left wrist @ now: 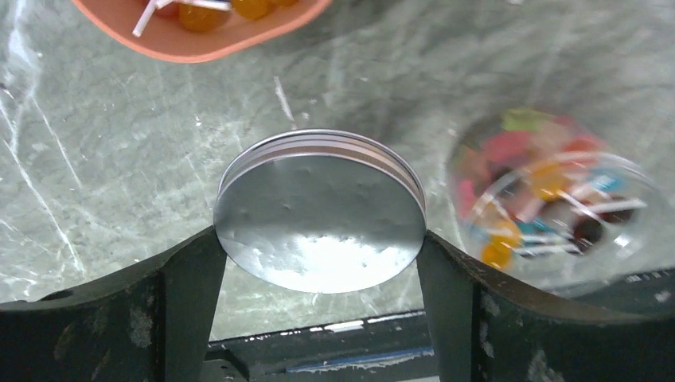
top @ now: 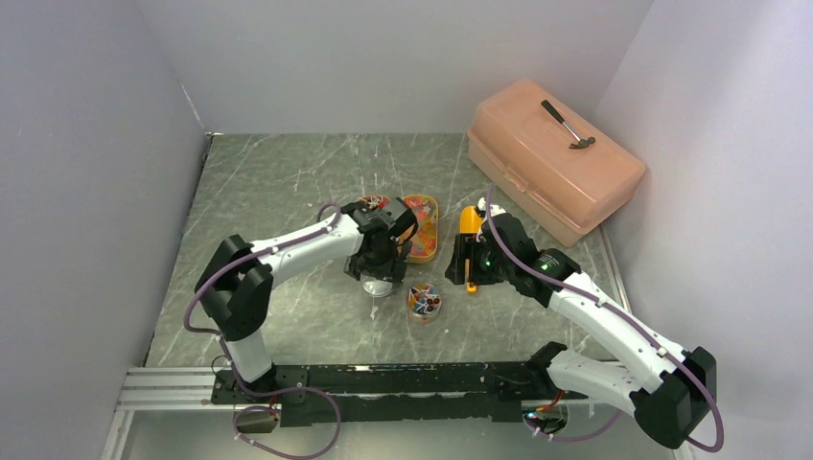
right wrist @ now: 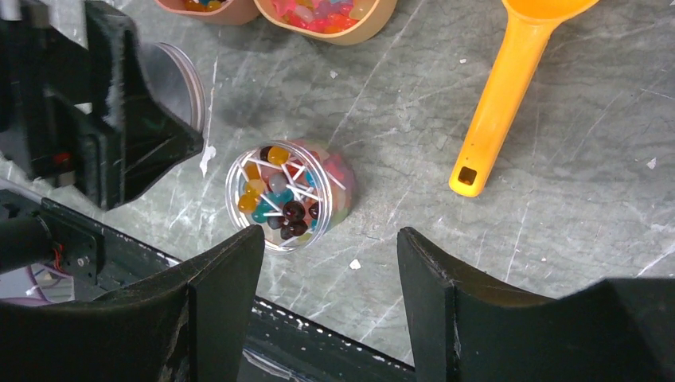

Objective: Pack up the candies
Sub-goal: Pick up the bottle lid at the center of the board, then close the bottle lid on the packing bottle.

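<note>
A small clear jar stands open on the table, filled with mixed candies; it also shows in the left wrist view. My left gripper is shut on a round silvery lid, held by its rim just above the table, left of the jar. From above, the left gripper and the lid are beside the jar. My right gripper is open and empty, above the table just right of the jar. More candies lie in an orange oval dish.
An orange plastic scoop lies on the table right of the jar, under my right arm. A second small dish sits behind my left gripper. A peach toolbox with a hammer on it stands at the back right.
</note>
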Robot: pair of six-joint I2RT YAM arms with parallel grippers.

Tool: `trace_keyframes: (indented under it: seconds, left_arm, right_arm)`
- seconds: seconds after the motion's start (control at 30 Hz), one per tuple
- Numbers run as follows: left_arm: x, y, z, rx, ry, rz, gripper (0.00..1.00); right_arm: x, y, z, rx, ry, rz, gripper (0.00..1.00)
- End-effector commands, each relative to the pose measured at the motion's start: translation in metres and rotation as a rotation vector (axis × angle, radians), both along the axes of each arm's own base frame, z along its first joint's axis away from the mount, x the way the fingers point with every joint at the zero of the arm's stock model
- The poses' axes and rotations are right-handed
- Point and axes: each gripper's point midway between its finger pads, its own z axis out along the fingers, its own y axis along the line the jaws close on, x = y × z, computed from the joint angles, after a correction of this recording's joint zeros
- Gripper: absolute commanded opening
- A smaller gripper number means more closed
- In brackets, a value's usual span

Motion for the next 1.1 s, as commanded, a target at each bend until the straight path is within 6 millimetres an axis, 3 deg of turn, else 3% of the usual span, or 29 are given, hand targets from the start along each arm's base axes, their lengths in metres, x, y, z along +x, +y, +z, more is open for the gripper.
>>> trace_keyframes:
  seconds: [0.0,0.17,0.3,0.6,1.07]
  left_arm:
    - [-0.009,-0.013,0.047,-0.026,-0.042,-0.089,0.69]
    - [-0.022,-0.039,0.069,-0.07,-0.02,-0.172,0.69]
    - [-0.031,-0.059,0.075,-0.083,-0.006,-0.23,0.69]
    - [-0.039,-0.08,0.05,-0.035,0.024,-0.26,0.7]
    - [-0.041,-0.09,0.029,-0.034,0.049,-0.247,0.71]
  right_arm:
    - [0.007,0.004,0.014,0.02,-0.049,0.014,0.66]
    - [0.004,0.001,0.014,0.017,-0.049,0.016,0.65]
    - [0.002,-0.005,0.014,0.002,-0.06,0.0,0.65]
    - [-0.003,-0.032,0.02,-0.032,-0.112,-0.097,0.66]
    - [-0.011,-0.049,0.033,-0.014,-0.16,-0.161,0.66]
